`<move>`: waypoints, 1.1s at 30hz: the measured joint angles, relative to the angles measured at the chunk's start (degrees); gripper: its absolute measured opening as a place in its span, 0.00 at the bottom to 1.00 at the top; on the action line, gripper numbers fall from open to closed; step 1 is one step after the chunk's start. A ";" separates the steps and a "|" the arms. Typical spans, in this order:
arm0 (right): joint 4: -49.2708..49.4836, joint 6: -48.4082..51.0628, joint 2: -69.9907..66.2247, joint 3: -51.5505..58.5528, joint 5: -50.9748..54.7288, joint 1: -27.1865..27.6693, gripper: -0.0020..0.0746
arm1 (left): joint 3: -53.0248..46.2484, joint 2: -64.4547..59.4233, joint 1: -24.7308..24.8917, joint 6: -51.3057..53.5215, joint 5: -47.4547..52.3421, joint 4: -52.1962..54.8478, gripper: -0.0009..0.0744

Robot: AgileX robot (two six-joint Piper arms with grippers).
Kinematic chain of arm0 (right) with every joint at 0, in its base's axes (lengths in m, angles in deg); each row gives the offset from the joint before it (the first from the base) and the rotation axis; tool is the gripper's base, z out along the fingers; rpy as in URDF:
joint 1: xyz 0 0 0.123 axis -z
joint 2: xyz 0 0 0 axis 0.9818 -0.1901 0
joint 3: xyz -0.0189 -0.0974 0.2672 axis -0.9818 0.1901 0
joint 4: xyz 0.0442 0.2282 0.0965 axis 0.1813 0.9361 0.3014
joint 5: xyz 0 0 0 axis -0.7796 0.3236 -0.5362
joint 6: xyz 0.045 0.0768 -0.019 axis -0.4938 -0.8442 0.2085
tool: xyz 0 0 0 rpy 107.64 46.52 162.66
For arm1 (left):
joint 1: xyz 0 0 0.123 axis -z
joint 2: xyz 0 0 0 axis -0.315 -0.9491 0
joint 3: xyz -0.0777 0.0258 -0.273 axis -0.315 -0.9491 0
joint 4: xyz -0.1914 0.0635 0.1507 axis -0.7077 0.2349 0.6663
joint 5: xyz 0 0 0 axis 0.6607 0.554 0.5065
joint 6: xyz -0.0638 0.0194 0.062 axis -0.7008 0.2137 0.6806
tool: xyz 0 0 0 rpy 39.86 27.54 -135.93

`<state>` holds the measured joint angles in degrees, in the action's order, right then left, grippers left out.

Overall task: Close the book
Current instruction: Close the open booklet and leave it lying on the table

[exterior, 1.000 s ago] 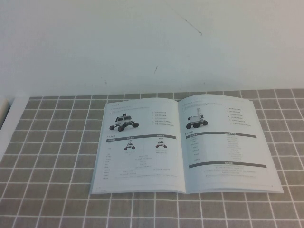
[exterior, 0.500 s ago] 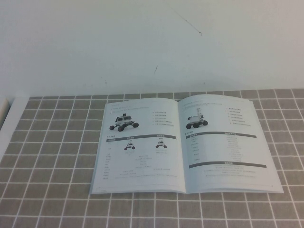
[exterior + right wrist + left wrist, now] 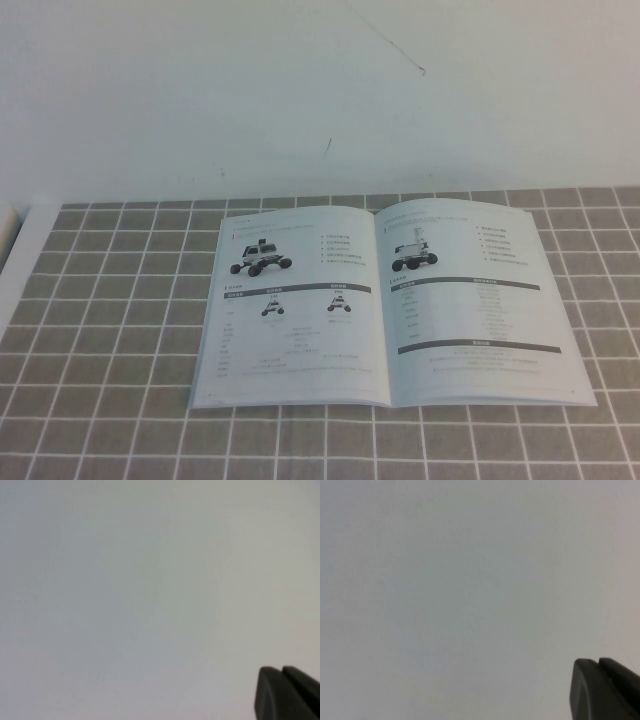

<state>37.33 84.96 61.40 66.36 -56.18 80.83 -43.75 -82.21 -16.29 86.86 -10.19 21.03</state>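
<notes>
At the far side, a white wall (image 3: 300, 90) fills the upper half of the high view. Nearer, a grey checked cloth (image 3: 100, 350) runs out of view at its near and right edges. The book (image 3: 390, 300) lies open and flat at the cloth's centre, its print too small to read. The left gripper (image 3: 605, 690) and right gripper (image 3: 287, 692) are outside the high view. Each wrist view shows only a dark corner of its gripper against blank white, so open or closed cannot be told.
</notes>
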 joint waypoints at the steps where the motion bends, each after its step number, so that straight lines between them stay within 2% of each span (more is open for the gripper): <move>1: -1.80 -0.31 -1.14 -1.40 0.78 0.00 0.02 | 1.72 -1.05 0.00 0.79 1.61 -0.01 0.01; 6: -6.42 -4.31 -10.32 -8.42 7.52 0.00 0.02 | 12.96 -10.70 0.00 4.56 12.98 -0.01 0.01; 10: -7.15 -10.19 -21.10 -15.45 16.73 0.00 0.02 | 20.33 -20.61 0.00 8.77 21.23 0.44 0.01; 13: -7.25 -12.27 -28.79 -21.15 24.00 0.00 0.02 | 22.50 -26.84 0.00 11.95 23.59 0.17 0.01; 19: -4.04 -11.46 -45.22 -33.12 37.93 0.00 0.02 | 24.78 -38.77 0.00 14.33 26.90 -11.77 0.01; 21: -0.75 -7.22 -49.79 -36.98 42.80 -0.16 0.02 | 26.63 -42.89 0.00 17.16 29.24 -16.09 0.01; 25: 13.54 11.86 -61.14 -43.74 49.95 -1.73 0.02 | 30.63 -50.77 0.00 24.95 33.99 -25.54 0.01; 29: 32.64 30.86 -72.24 -47.93 52.62 -3.64 0.02 | 32.37 -58.15 0.00 34.12 37.10 -39.72 0.01; 33: 43.20 41.39 -82.48 -51.10 53.73 -6.92 0.02 | 32.59 -64.98 0.00 46.14 39.13 -55.29 0.01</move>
<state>80.53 126.35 -21.08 15.26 -2.45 73.91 -11.16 -147.18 -16.29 133.00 28.94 -34.26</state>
